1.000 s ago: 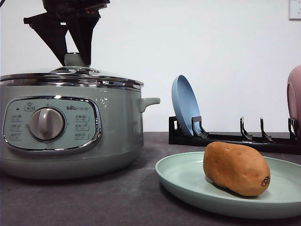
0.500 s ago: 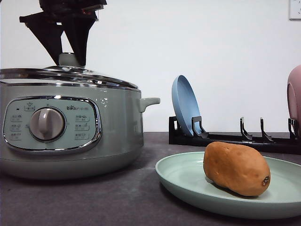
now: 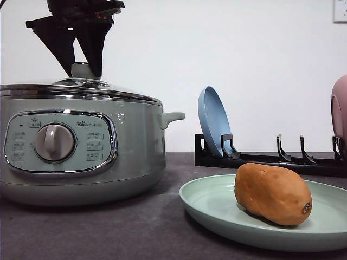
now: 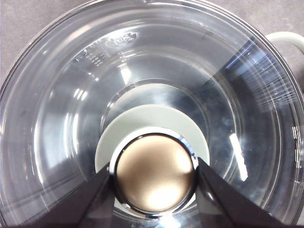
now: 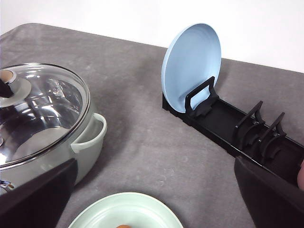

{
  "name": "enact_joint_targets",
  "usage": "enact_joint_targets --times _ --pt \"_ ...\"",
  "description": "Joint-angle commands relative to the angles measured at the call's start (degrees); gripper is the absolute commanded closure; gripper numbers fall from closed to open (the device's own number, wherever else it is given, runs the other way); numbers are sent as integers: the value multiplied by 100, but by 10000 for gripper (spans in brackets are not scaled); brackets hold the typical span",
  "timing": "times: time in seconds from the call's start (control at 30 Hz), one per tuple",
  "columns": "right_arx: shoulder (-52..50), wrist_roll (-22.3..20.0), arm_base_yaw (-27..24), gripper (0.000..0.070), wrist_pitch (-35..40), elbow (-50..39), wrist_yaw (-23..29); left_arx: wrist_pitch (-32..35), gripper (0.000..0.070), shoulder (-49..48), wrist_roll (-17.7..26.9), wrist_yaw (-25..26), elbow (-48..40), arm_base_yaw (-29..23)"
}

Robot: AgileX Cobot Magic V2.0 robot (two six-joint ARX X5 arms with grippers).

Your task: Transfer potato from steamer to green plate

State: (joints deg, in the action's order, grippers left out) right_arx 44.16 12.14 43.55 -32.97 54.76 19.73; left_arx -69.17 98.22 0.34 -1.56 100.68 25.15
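Observation:
The orange-brown potato (image 3: 272, 193) lies on its side on the green plate (image 3: 217, 208) at the front right. At the left stands the sage-green steamer (image 3: 133, 141), its glass lid (image 4: 61, 95) resting on the rim. My left gripper (image 3: 82, 64) hangs over the lid, shut on the lid knob (image 4: 154, 173), with a finger (image 4: 80, 202) on each side of it. My right gripper (image 5: 154, 164) is open with nothing between its fingers, hovering above the table between the steamer (image 5: 88, 140) and the plate (image 5: 123, 209).
A black dish rack (image 3: 260, 160) runs along the back right with a blue plate (image 3: 213, 122) standing in its left slot. A pink plate (image 3: 340, 108) shows at the right edge. The steamer's side handle (image 3: 172, 117) sticks out toward the rack.
The lid, held by my left gripper, sat tilted and shifted left half a second ago. It has come back right and sits lower and more level on the steamer.

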Motion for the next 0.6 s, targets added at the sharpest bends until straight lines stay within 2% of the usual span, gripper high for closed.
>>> enact_joint_targets --times 0.0,0.23,0.3,0.4,0.43,0.5,0.57 --pt "26 -63 52 34 35 90 22 199 700 128 52 -18 103 26" --pt "26 -63 52 34 35 90 3 189 682 218 9 -13 103 26" --pt "26 -66 52 35 35 90 2 151 559 237 -23 -13 103 26" --pt "26 -66 50 34 35 90 2 148 262 235 -37 -13 103 31" --pt "26 -66 52 34 35 90 2 144 192 230 -36 -13 103 32" --pt "26 -68 52 34 35 90 2 127 144 205 -35 -13 105 33" --pt "27 -82 52 35 34 90 -12 136 144 146 -35 -13 112 33"
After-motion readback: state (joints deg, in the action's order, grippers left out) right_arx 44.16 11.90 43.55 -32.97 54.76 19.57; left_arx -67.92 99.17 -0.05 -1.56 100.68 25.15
